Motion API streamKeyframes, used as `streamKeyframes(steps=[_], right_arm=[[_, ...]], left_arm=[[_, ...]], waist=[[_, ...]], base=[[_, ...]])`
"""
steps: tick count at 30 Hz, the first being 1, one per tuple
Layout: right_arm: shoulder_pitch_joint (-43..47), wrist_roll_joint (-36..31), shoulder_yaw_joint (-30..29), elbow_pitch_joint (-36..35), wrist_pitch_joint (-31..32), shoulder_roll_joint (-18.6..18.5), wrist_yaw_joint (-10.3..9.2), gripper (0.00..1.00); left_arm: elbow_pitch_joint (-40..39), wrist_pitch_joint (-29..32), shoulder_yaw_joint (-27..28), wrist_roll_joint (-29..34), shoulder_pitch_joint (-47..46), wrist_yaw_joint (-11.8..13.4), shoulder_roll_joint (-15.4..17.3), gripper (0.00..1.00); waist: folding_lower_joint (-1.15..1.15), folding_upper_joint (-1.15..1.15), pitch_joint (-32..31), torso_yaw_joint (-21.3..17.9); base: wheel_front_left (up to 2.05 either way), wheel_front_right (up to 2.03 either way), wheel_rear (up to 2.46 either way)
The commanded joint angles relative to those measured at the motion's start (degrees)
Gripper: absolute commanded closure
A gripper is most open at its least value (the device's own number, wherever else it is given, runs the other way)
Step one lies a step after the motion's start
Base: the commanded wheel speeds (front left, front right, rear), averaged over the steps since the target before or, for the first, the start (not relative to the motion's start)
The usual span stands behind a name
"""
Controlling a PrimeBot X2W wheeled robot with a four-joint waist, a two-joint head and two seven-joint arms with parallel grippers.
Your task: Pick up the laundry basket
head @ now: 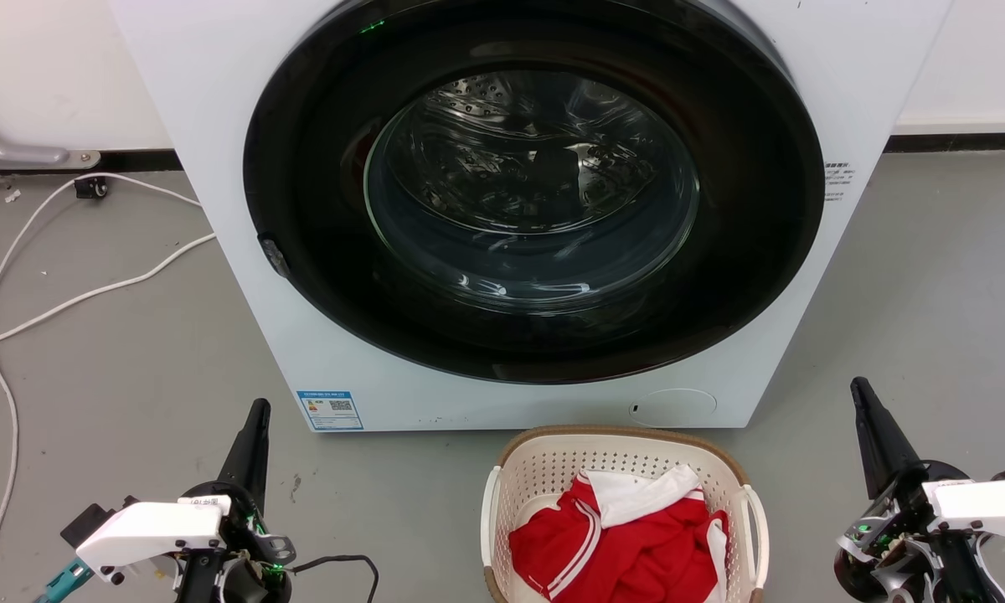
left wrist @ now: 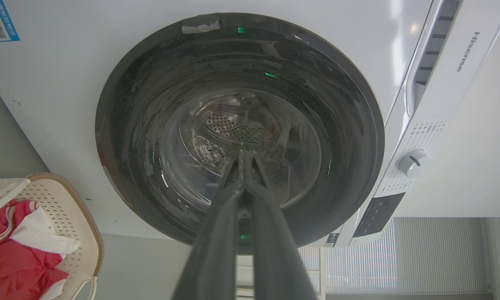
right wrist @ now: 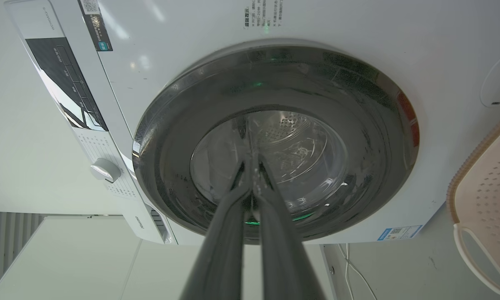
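The laundry basket, cream-white and perforated with a brown woven-look rim and white side handles, stands on the floor at the bottom centre, just in front of the washing machine. Red and white clothing lies in it. A corner of the laundry basket appears at the lower left of the left wrist view, and its edge at the right of the right wrist view. My left gripper is shut, well to the basket's left. My right gripper is shut, to its right. Neither touches the basket.
A white front-loading washing machine with a closed dark round door stands directly behind the basket. White cables trail across the grey floor at the left. Bare floor lies on both sides of the basket.
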Motion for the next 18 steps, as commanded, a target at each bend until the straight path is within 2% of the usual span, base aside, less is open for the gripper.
streamKeyframes(steps=[1, 18], right_arm=[[-0.6, -0.3, -0.1, 0.1, 0.2, 0.1, 0.02, 1.0], [-0.6, -0.5, -0.3, 0.1, 0.3, 0.3, 0.02, 1.0]], left_arm=[[0.0, 0.3, 0.2, 0.2, -0.6, -0.2, 0.0, 1.0], [0.0, 0.5, 0.3, 0.2, -0.6, -0.2, -0.1, 1.0]], waist=[[0.0, 0.0, 0.0, 0.0], [0.0, 0.0, 0.0, 0.0]], base=[[0.0, 0.0, 0.0], [0.0, 0.0, 0.0]])
